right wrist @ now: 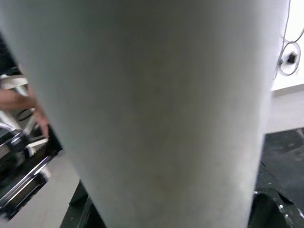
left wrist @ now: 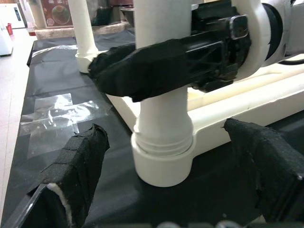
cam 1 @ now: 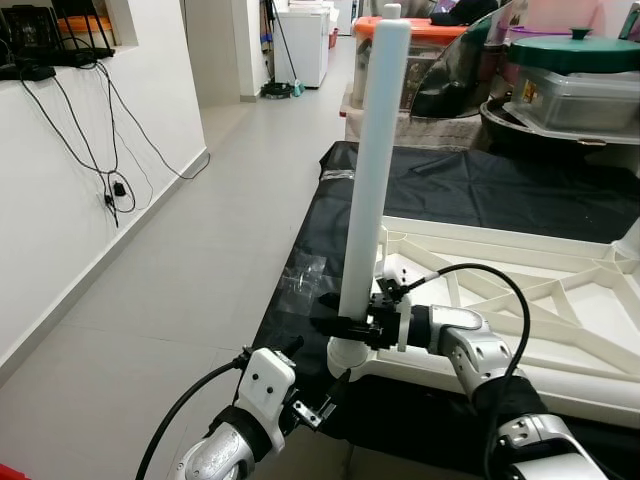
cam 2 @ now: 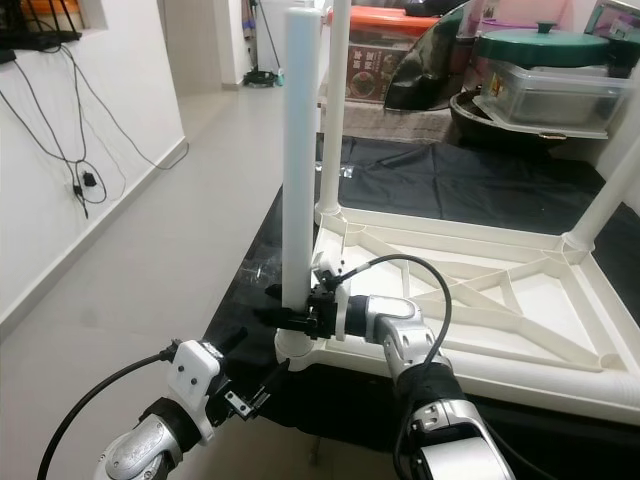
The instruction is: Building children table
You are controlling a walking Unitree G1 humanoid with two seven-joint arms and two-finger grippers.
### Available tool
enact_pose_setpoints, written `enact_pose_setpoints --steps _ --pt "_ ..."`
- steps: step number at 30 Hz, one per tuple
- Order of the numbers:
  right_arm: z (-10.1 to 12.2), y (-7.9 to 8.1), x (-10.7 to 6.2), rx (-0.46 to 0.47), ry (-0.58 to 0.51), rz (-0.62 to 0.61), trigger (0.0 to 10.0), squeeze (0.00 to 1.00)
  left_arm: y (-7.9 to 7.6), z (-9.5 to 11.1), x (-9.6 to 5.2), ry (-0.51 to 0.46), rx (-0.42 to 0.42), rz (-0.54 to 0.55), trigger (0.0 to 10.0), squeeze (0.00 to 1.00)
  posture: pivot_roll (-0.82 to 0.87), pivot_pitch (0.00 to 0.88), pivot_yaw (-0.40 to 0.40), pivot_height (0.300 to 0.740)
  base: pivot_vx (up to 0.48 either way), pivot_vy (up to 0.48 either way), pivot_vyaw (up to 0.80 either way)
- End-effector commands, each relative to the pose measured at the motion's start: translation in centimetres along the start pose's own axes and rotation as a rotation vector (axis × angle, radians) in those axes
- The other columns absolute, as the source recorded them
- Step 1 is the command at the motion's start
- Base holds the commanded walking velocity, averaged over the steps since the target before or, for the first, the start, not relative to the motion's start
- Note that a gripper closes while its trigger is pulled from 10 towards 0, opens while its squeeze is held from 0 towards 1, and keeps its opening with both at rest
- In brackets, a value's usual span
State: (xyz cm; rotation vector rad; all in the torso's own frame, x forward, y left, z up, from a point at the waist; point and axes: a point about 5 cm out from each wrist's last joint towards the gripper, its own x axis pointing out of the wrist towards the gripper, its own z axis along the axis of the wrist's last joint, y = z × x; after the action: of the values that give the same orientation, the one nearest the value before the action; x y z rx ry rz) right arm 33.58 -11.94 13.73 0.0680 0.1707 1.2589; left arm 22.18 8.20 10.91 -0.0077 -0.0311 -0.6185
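Left eye view shows an upside-down white children table frame (cam 1: 520, 330) lying on a black sheet (cam 1: 480, 190) that is spread on a work table. At the near corner of the frame, a white table leg (cam 1: 372, 170) stands upright in its round socket (cam 1: 347, 355). The right hand (cam 1: 345, 325) is clamped around the low part of this leg, just above the socket, with one black finger (left wrist: 142, 66) wrapped across the front of the tube. The left hand (cam 1: 330, 395) is lower and near the socket, and its two padded fingers (left wrist: 71, 171) are spread wide, one on each side of the socket, without touching it. In the right eye view, a second white leg (cam 2: 333, 110) stands at the far corner of the frame, and a third leg (cam 2: 610, 190) rises tilted at the right edge. A piece of clear plastic tape (left wrist: 57, 118) is stuck on the black sheet beside the socket. Behind the sheet are storage boxes, one with a green lid (cam 1: 570, 50). On the white wall at the left, black cables (cam 1: 100, 150) hang down.
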Motion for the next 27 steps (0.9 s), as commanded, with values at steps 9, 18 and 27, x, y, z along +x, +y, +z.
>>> enact_pose_setpoints --steps 9,18,27 --pt "0.0 -1.7 0.7 -0.012 -0.113 -0.515 0.0 0.0 -0.1 -0.3 -0.2 0.014 -0.016 -0.001 10.0 0.0 0.03 0.0 -0.035 0.74 0.0 0.0 0.0" --pt "-1.6 -1.9 -3.3 0.132 -0.209 -1.476 0.0 0.0 -0.1 -0.4 -0.2 0.02 -0.014 -0.012 10.0 0.0 0.03 0.0 -0.032 0.74 0.0 0.0 0.0" --pt "-1.3 -0.2 -1.6 0.191 -0.267 -1.56 2.3 0.0 -0.1 -0.5 -0.2 0.02 -0.01 -0.011 10.0 0.0 0.04 0.0 -0.035 0.74 0.0 0.0 0.0"
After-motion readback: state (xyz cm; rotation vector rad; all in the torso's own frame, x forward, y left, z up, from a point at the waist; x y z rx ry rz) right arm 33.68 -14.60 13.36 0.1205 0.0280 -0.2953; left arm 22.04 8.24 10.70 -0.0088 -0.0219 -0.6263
